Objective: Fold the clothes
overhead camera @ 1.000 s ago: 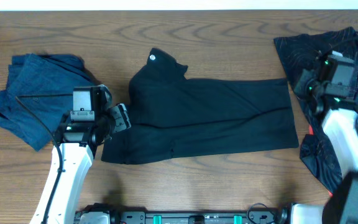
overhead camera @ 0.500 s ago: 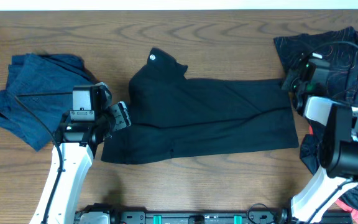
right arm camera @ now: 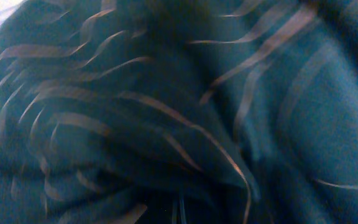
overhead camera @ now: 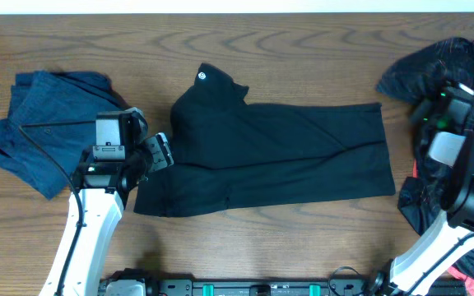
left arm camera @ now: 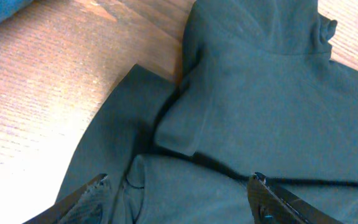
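The black collared shirt [overhead camera: 278, 152] lies flat in a long folded strip at the table's middle, its collar and white ring logo [overhead camera: 202, 77] at the upper left. My left gripper [overhead camera: 161, 153] is open at the shirt's left end. In the left wrist view, the left gripper [left arm camera: 179, 183] has its fingertips [left arm camera: 98, 185] spread over dark folds of the shirt [left arm camera: 260, 93]. At the right, the swirl-patterned garment [overhead camera: 455, 62] is bunched up around my right gripper [overhead camera: 436, 97]. Its fabric [right arm camera: 166, 93] fills the right wrist view, and the right gripper [right arm camera: 179, 214] is shut on it.
A dark blue garment [overhead camera: 39, 123] lies crumpled at the far left, just beyond the left arm [overhead camera: 89, 222]. More swirl fabric [overhead camera: 418, 210] trails toward the front right beside the right arm [overhead camera: 467, 189]. The wooden table [overhead camera: 303, 238] shows in front of the shirt.
My right gripper has swung down and to the right, dragging the swirl-patterned garment's left corner into a bunch. The left arm and the black shirt have not moved.
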`<action>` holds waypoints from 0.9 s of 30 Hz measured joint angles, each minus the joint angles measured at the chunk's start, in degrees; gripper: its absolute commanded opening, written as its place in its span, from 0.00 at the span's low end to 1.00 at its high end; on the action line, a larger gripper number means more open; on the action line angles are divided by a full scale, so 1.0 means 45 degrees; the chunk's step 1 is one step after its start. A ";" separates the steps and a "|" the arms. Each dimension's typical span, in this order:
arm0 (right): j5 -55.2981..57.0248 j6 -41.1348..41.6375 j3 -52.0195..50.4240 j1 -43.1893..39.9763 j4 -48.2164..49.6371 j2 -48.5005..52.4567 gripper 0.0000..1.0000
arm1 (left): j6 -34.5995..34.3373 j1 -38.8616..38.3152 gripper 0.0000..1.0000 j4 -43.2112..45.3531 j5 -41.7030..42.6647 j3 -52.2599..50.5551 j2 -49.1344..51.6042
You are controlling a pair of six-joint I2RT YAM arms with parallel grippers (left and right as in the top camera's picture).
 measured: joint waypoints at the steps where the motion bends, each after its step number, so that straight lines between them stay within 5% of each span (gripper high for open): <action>1: -0.0097 0.0121 0.0000 -0.0291 -0.0015 -0.0005 0.01 | 0.0000 0.0000 0.72 0.0034 0.0000 0.0005 0.0000; 20: -0.4041 -0.0709 -0.0141 0.0476 -0.1661 -0.3599 0.01 | 0.0000 0.0000 0.72 0.0121 0.0000 0.0005 0.0000; 27: -0.4143 -0.1069 -0.0126 0.1336 -0.1370 -0.2943 0.01 | 0.0000 0.0000 0.72 0.0121 -0.0005 0.0000 0.0000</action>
